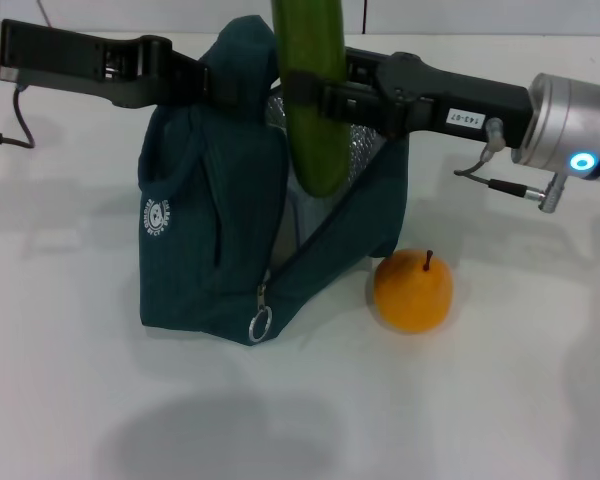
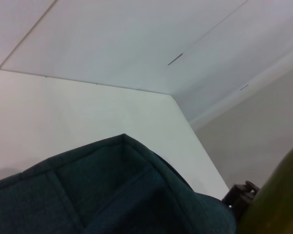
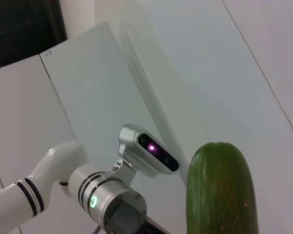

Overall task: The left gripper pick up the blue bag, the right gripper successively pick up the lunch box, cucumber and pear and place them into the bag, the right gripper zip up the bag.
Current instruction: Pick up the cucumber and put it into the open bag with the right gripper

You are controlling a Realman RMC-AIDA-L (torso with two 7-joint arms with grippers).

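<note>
- Cucumber [image 1: 315, 100] stands upright in my right claw [image 1: 305, 92], clamped at about mid-length, its lower end dipping into the open mouth of the blue bag [image 1: 215, 230] while its top runs out of the head view.
- My right claw reaches in from the right edge of the table [image 1: 70, 400], level with the top of the bag, just above the silver lining.
- My left claw [image 1: 215, 82] comes in from the left edge and is shut on the raised top fabric of the blue bag, holding that peak up; the claw's fingers are mostly hidden in the cloth.
- Blue bag sits near the middle of the table, unzipped down its front, with the ring pull [image 1: 260, 324] hanging at the bottom of the zipper.
- Pear [image 1: 412, 290] rests on the table just beside the bag's right lower corner, stem up, below my right arm.
- Lunch box: I cannot see it in any view.
- Left wrist view shows the bag's teal fabric close up.
</note>
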